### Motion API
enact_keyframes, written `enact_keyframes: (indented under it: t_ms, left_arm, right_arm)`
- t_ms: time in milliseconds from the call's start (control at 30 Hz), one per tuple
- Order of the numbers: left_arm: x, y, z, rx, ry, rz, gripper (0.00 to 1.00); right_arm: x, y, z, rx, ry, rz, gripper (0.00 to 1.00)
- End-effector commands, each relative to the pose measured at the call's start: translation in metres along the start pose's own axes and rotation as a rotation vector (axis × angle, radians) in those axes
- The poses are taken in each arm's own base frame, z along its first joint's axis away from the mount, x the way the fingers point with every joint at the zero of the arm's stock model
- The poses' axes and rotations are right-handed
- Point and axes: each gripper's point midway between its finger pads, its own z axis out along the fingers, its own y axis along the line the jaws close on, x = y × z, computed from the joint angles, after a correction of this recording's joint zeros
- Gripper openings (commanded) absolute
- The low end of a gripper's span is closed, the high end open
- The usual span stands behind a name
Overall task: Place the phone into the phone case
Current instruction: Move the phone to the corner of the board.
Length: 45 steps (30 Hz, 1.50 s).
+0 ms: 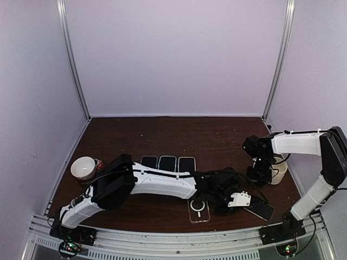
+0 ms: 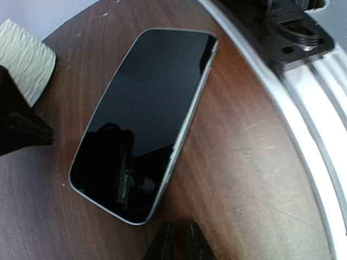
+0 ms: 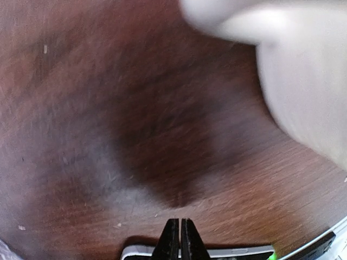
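Near edge first: the left pincer (image 2: 176, 241) is seen pinched almost shut, gripping nothing, its tips just off the end of the phone (image 2: 143, 124), which is laid screen-up on the worktop (image 1: 162, 135). The clear phone case (image 1: 199, 210) is laid flat nearby, apart from the phone. Further back, the right pincer (image 3: 179, 238) is held closed too, beside a white cup (image 1: 277, 170).

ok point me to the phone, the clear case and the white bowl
phone (image 2: 143, 122): left wrist view, middle of its dark screen
clear case (image 1: 199, 210): top view, its back panel just below the ring
white bowl (image 1: 83, 168): top view, the inside of the bowl
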Motion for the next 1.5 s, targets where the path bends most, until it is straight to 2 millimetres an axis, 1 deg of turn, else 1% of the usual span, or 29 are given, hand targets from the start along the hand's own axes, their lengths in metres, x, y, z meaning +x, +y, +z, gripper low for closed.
enact_keyframes:
  t_ms: [0, 67, 133, 200, 267, 367, 467, 567, 633, 733, 833, 867, 933, 967, 1000, 1067, 1167, 1267, 1333, 1367, 1400, 1467]
  left_arm:
    - [0.016, -0.004, 0.015, -0.04, 0.119, 0.034, 0.13]
    - [0.02, -0.002, 0.019, -0.061, 0.123, 0.017, 0.13]
    - [0.022, 0.001, 0.023, -0.081, 0.123, 0.003, 0.13]
    - [0.019, 0.001, 0.024, -0.077, 0.105, 0.002, 0.14]
    - [0.014, 0.007, 0.024, -0.101, 0.087, -0.014, 0.14]
    - [0.012, 0.031, 0.022, -0.198, 0.075, -0.053, 0.13]
    - [0.019, 0.064, 0.015, -0.274, 0.07, -0.144, 0.13]
    - [0.033, 0.094, 0.006, -0.348, 0.071, -0.208, 0.11]
    - [0.037, 0.105, 0.002, -0.366, 0.068, -0.224, 0.11]
    - [0.041, 0.124, -0.009, -0.396, 0.059, -0.259, 0.11]
    - [0.039, 0.142, -0.024, -0.414, 0.024, -0.315, 0.11]
    - [0.039, 0.149, -0.03, -0.425, 0.016, -0.331, 0.11]
    - [0.04, 0.16, -0.044, -0.442, 0.01, -0.353, 0.11]
    - [0.04, 0.161, -0.051, -0.437, 0.005, -0.356, 0.11]
    - [0.039, 0.158, -0.057, -0.422, -0.007, -0.351, 0.11]
    - [0.032, 0.147, -0.07, -0.394, -0.039, -0.331, 0.11]
    - [0.033, 0.132, -0.082, -0.349, -0.031, -0.336, 0.12]
    - [0.03, 0.123, -0.089, -0.314, -0.031, -0.362, 0.12]
    - [0.03, 0.119, -0.092, -0.304, -0.043, -0.379, 0.12]
    - [0.029, 0.116, -0.093, -0.295, -0.049, -0.383, 0.12]
    - [0.029, 0.114, -0.094, -0.284, -0.055, -0.385, 0.13]
    - [0.024, 0.107, -0.092, -0.242, -0.075, -0.39, 0.15]
  right_arm:
    - [0.024, -0.008, 0.019, 0.013, 0.104, -0.046, 0.07]
    - [0.028, -0.009, 0.021, 0.006, 0.115, -0.046, 0.07]
    - [0.031, -0.01, 0.018, 0.003, 0.119, -0.047, 0.08]
    - [0.034, -0.009, 0.017, -0.002, 0.136, -0.057, 0.08]
    - [0.036, -0.007, 0.017, -0.008, 0.159, -0.065, 0.08]
    - [0.045, 0.008, 0.02, -0.093, 0.209, -0.057, 0.08]
    - [0.049, 0.023, 0.019, -0.178, 0.215, -0.021, 0.07]
    - [0.045, 0.037, 0.011, -0.236, 0.178, 0.001, 0.06]
    - [0.04, 0.043, 0.003, -0.263, 0.156, 0.011, 0.06]
    - [0.029, 0.052, -0.014, -0.293, 0.118, 0.01, 0.05]
    - [0.014, 0.055, -0.036, -0.288, 0.07, -0.016, 0.05]
    - [0.011, 0.052, -0.04, -0.262, 0.061, -0.023, 0.05]
    - [0.007, 0.036, -0.049, -0.185, 0.037, -0.022, 0.07]
    - [0.004, 0.028, -0.054, -0.149, 0.011, -0.016, 0.08]
    - [0.001, 0.02, -0.058, -0.123, -0.013, -0.001, 0.08]
    - [-0.004, 0.0, -0.064, -0.066, -0.069, 0.039, 0.11]
    - [-0.003, -0.026, -0.065, 0.004, -0.117, 0.098, 0.13]
    - [-0.002, -0.034, -0.065, -0.001, -0.155, 0.135, 0.14]
    - [-0.005, -0.042, -0.073, 0.012, -0.198, 0.148, 0.15]
    - [-0.006, -0.048, -0.081, 0.016, -0.227, 0.165, 0.25]
    - [-0.006, -0.053, -0.086, 0.023, -0.249, 0.175, 0.4]
    - [-0.006, -0.057, -0.093, 0.007, -0.284, 0.183, 0.6]
